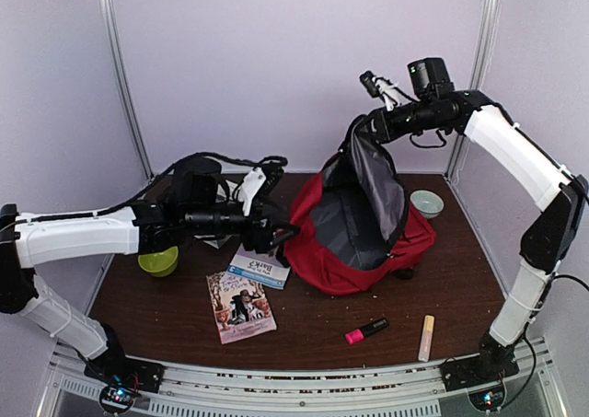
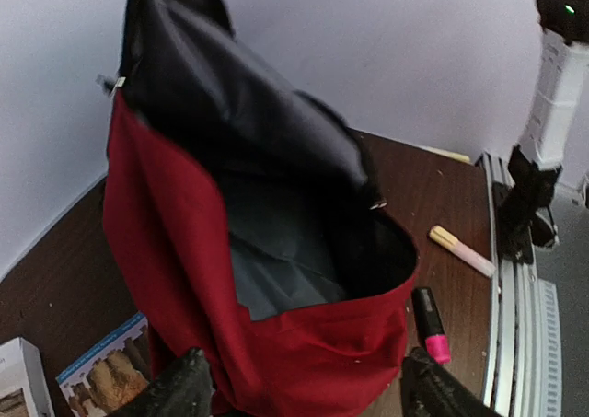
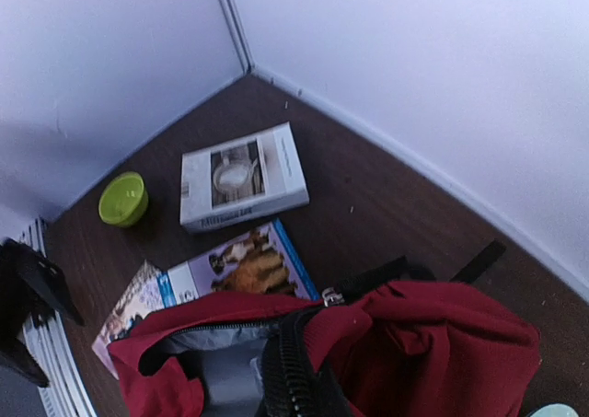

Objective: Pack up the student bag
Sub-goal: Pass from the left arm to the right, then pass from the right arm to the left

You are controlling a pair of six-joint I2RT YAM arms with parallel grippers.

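Note:
The student bag, a red backpack with grey lining, stands open at the table's middle. My right gripper is high above it, shut on the top of the bag's flap and holding the flap up. In the right wrist view the bag's black zipper edge runs to the bottom of the frame and the fingers are hidden. My left gripper is at the bag's left side. In the left wrist view it is wide open, with the bag's red front rim between the fingers.
A pink highlighter and a cream one lie near the front. A magazine, a blue book and a white book lie left of the bag. A green bowl is at the left, a pale bowl behind right.

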